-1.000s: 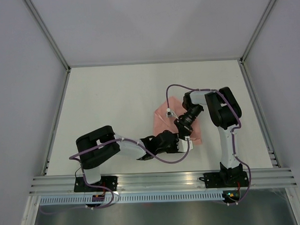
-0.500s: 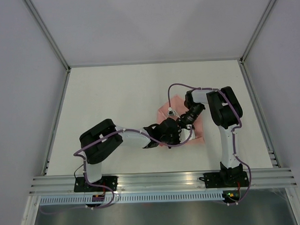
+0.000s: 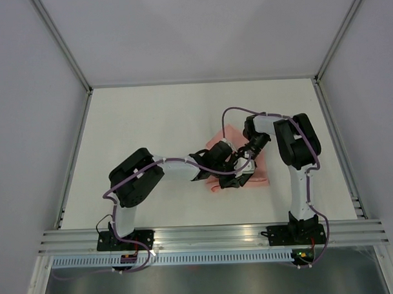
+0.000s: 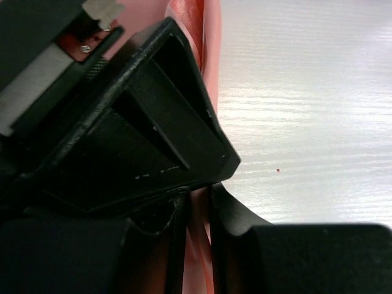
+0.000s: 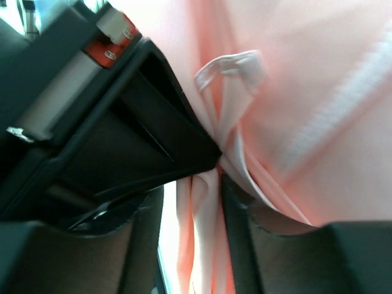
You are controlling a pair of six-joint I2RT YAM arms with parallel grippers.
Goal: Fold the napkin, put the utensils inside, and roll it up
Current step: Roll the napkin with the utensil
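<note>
At the near edge of the white table we see the two arm bases bolted side by side. From there the left arm reaches to the right and the right arm folds back leftward, so both wrists meet low over the napkin. This salmon-pink cloth lies a little right of the table's middle, creased and bunched beneath the black wrists.

The left gripper is clamped on a thin fold of it: its wrist camera shows pink fabric squeezed between the two dark fingers. The right gripper is opening around the cloth, a gathered band of pink running up between its fingers.

In each wrist view the other gripper's black body fills the upper left, just beside its own — we cannot tell whether they touch. Farther along the cloth, in the right wrist view, a small pale loop stands up from the fabric. Grey walls close in the far side of the table.
</note>
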